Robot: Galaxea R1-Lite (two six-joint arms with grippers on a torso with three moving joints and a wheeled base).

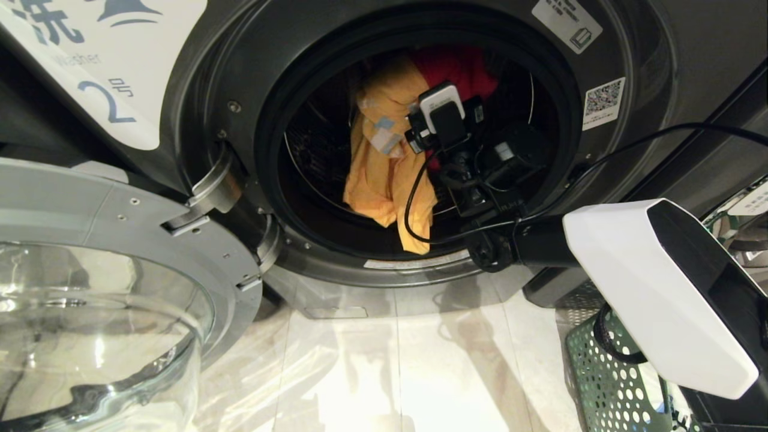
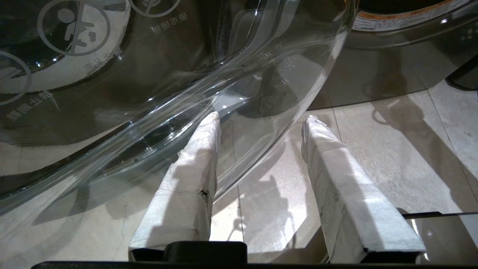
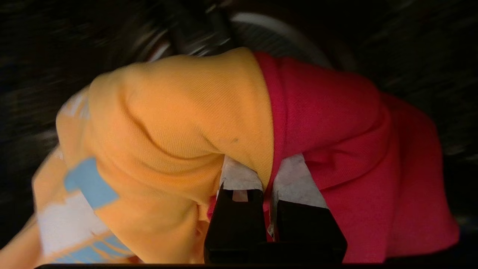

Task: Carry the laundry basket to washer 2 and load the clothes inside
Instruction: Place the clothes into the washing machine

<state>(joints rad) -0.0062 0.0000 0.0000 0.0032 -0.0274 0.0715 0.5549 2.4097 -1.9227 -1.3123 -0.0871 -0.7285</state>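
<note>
While the right pincer (image 3: 267, 175) grips the clothes (image 1: 384, 162) inside washer 2 (image 1: 198, 90), they hang in its drum. Left pincer (image 2: 261, 123) sits half open, empty, beside the glass door (image 2: 186, 74).

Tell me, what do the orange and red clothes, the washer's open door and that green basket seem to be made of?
The yellow-orange garment and the red one look like soft knitted cloth, matte with a fine ribbed weave. The door seems a clear glass bowl, glossy with reflections, in a grey ring, metal or painted plastic. The laundry basket looks like moulded plastic with round holes.
</note>
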